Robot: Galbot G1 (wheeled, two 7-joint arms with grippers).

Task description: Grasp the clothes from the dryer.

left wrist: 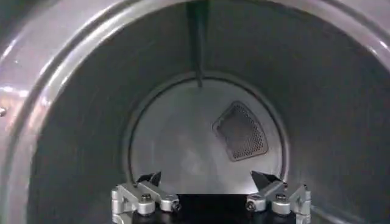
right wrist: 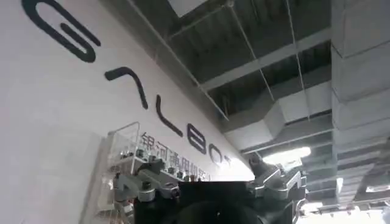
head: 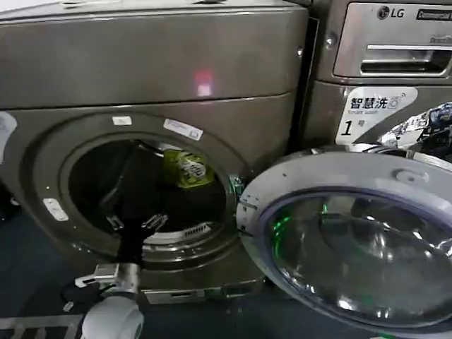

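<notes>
The left gripper (head: pixel 134 224) reaches into the dryer (head: pixel 152 85) with its fingers spread wide.

To do this well, it should move up and to its right until the clothes (head: pixel 188 168) sit between its 2 fingers, then close softly. The small yellow-green clothes sit high in the round hole, above and right of the gripper, not touching it. The right gripper (right wrist: pixel 210 182) points up, away from the work, fingers apart.

A: Readable text?
B: "LG" logo (head: pixel 390 12) on the neighbouring machine (head: pixel 381 70). Its white sticker (head: pixel 374 113) carries Chinese characters, "1". Wall (right wrist: pixel 55 134) says "GALBOT" in big dark letters.
A: On the dryer (head: pixel 141 63)?
B: Small white labels (head: pixel 183 129) around the porthole, illegible.
</notes>
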